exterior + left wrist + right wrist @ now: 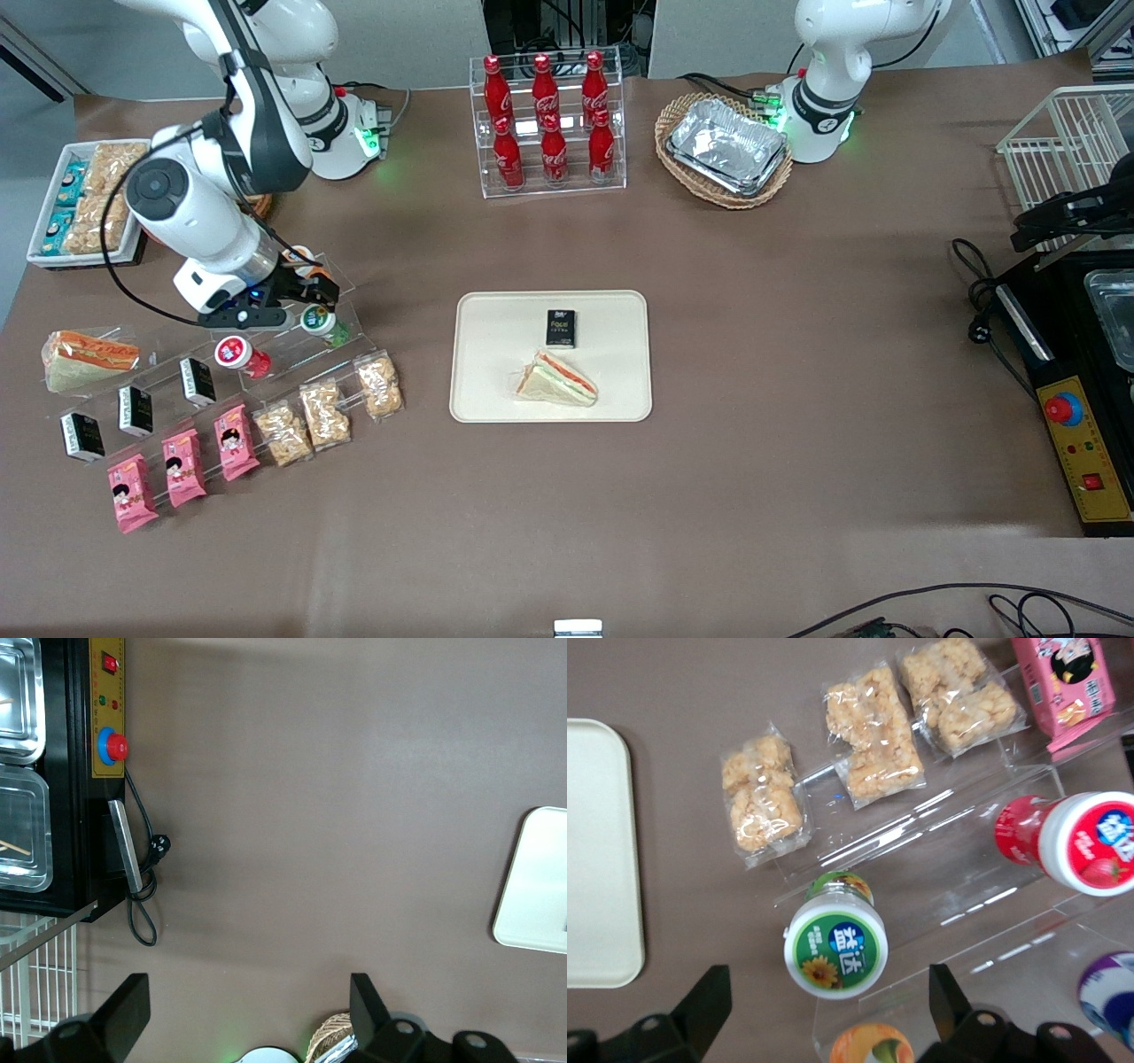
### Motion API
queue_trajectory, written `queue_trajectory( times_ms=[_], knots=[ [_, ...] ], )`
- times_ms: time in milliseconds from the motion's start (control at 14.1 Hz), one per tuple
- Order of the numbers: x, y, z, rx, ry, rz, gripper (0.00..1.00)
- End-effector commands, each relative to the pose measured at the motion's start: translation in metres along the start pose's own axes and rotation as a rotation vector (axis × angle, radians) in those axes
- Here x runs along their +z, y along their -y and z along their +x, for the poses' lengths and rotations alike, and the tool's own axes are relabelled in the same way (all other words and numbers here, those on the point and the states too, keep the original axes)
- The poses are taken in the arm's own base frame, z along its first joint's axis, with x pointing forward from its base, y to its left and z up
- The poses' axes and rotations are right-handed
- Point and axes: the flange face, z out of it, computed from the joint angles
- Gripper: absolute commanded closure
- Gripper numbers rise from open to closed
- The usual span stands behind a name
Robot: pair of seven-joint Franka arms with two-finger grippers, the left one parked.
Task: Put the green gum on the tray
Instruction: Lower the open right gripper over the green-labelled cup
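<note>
Evidently the approach is in hand: in the front view the gripper (297, 297) hovers just above the green gum (319, 321) on the clear rack (350, 341), well apart from the tray (496, 390). From the right wrist, its fingers (709, 1001) stand wide open and empty, straddling the bottle below; next it must descend and close.

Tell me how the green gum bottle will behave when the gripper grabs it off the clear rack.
The green gum is a small round plastic bottle, so probably rigid, light and smooth enough to slip. It rests tilted on the clear rack, so a nudge may roll it. The gripper hangs open above it.
</note>
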Motion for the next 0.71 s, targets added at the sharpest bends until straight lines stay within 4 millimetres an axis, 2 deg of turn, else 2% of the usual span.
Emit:
queue_trajectory(
  times_ms=[0,283,424,566,636],
  knots=[
    [0.027,-0.002,-0.003,-0.002,-0.013,0.015,0.00],
    [0.050,-0.001,-0.006,-0.003,-0.025,0.021,0.01],
    [0.055,-0.001,-0.009,-0.001,-0.029,0.022,0.05],
    [0.057,-0.001,-0.010,-0.003,-0.023,0.021,0.20],
    [0.059,-0.001,-0.010,-0.003,-0.020,0.021,0.39]
  ],
)
